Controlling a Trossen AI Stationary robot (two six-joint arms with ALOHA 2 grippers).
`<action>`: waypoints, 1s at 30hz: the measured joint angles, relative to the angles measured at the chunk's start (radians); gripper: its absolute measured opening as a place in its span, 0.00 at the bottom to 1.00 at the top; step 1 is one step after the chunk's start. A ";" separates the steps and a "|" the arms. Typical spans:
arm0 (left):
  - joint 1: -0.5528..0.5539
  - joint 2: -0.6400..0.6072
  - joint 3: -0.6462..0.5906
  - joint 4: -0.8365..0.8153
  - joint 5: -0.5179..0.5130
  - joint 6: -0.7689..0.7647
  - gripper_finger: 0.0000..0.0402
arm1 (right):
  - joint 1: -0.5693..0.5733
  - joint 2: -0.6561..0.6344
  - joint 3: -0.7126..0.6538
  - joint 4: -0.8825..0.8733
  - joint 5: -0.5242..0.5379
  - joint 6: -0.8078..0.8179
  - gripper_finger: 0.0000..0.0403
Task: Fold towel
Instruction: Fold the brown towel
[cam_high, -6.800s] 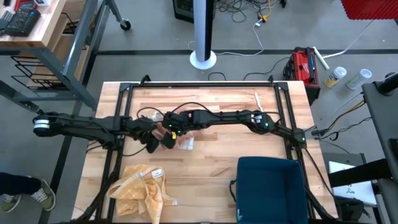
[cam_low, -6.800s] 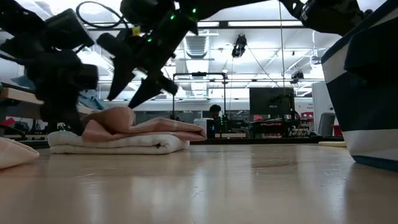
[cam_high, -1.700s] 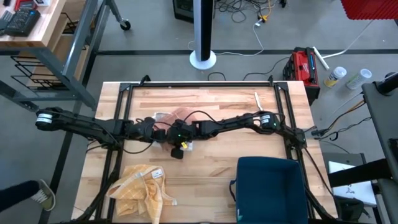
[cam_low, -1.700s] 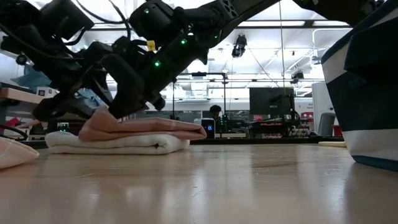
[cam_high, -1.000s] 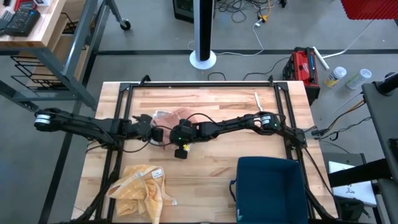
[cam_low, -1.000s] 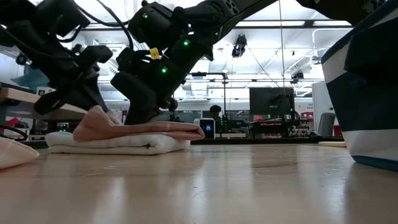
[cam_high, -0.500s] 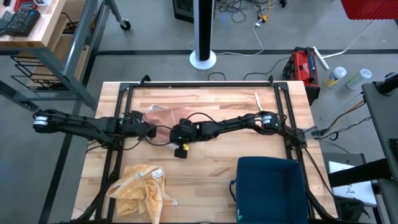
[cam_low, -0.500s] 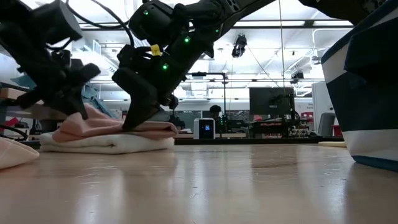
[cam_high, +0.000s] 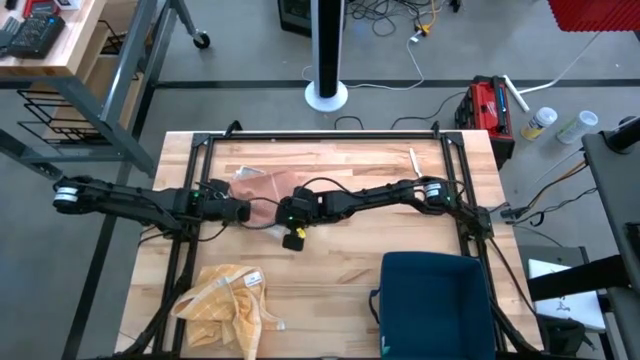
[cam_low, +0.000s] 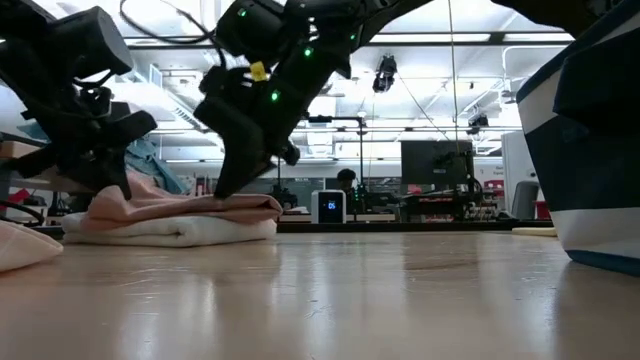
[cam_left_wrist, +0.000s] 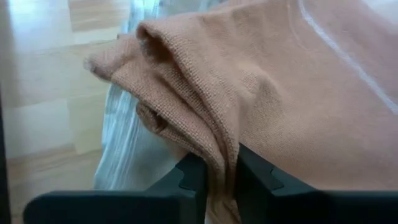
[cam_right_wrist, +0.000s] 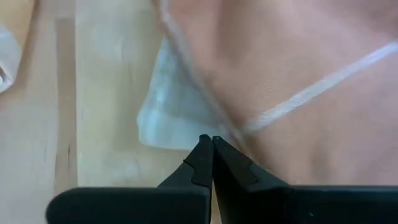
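Note:
A pink towel (cam_high: 262, 186) lies on a folded white towel (cam_low: 170, 230) at the table's middle, left of centre. My left gripper (cam_high: 243, 211) comes from the left and is shut on the pink towel's bunched end (cam_low: 110, 205). My right gripper (cam_high: 276, 212) reaches in from the right, fingers shut (cam_right_wrist: 212, 142), tips down at the pink towel's striped edge (cam_right_wrist: 273, 112), where the white towel (cam_right_wrist: 168, 118) sticks out from under it. My left gripper pinches a bunched fold of the pink towel (cam_left_wrist: 219, 163) between its two fingers, several layers, slanting down from the table's left. The fold stands slightly raised; the rest of the towel lies on the white towel. My right gripper's shut fingertips (cam_low: 222, 192) meet the pink towel's top from above, slanting; whether a layer is caught between them, I cannot tell.
A crumpled cream cloth (cam_high: 228, 305) lies at the near left. A dark blue bin (cam_high: 435, 305) stands at the near right and fills the right of the low view (cam_low: 590, 140). Bare wood lies between them.
My left gripper has gone toward the table's left edge and tipped further down, keeping hold of the pink towel. The bunched end has been drawn left and both towels have slid left along the table. The pink towel lies flatter.

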 joint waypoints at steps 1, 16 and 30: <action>0.000 -0.003 0.002 -0.016 0.009 0.000 0.14 | -0.003 -0.009 0.000 0.002 0.000 0.000 0.00; 0.000 -0.037 0.098 -0.152 0.043 0.036 0.47 | -0.068 -0.030 -0.009 -0.006 -0.001 0.037 0.00; 0.000 0.006 0.225 -0.172 0.066 0.109 0.55 | -0.077 -0.030 -0.049 0.002 -0.057 0.055 0.00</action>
